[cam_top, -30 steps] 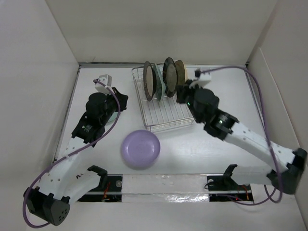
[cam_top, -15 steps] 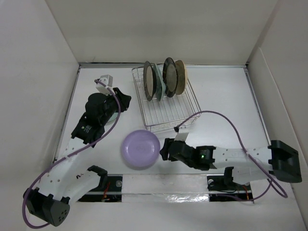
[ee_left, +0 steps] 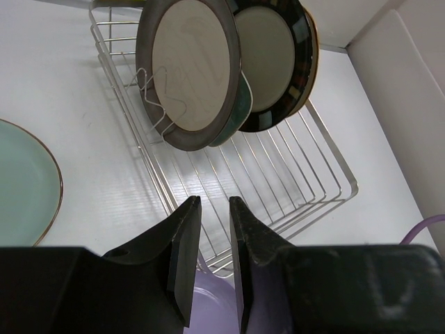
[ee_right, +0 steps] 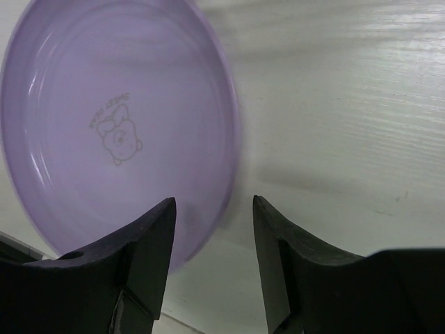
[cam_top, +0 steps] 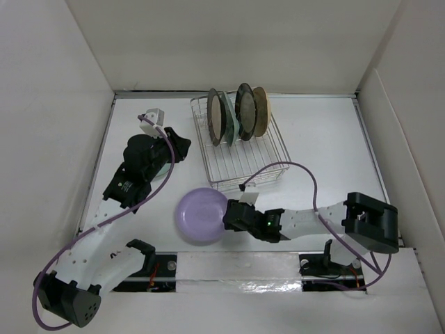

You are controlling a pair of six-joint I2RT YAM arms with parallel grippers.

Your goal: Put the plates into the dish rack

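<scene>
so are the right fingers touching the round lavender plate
Cannot tell. In the right wrist view the right fingers stand open, straddling the rim of the round lavender plate, but one finger overlaps the plate and hides any contact.

Lavender plate (ee_right: 118, 125), faint cartoon print; silver rack (cam_top: 240, 163); pale green plate (ee_left: 21, 181).

I work on a white table (cam_top: 327, 139). Plain white panels (cam_top: 229, 42) enclose it at back, left and right. A glossy reflective strip (cam_top: 236, 263) runs along its near edge.
</scene>
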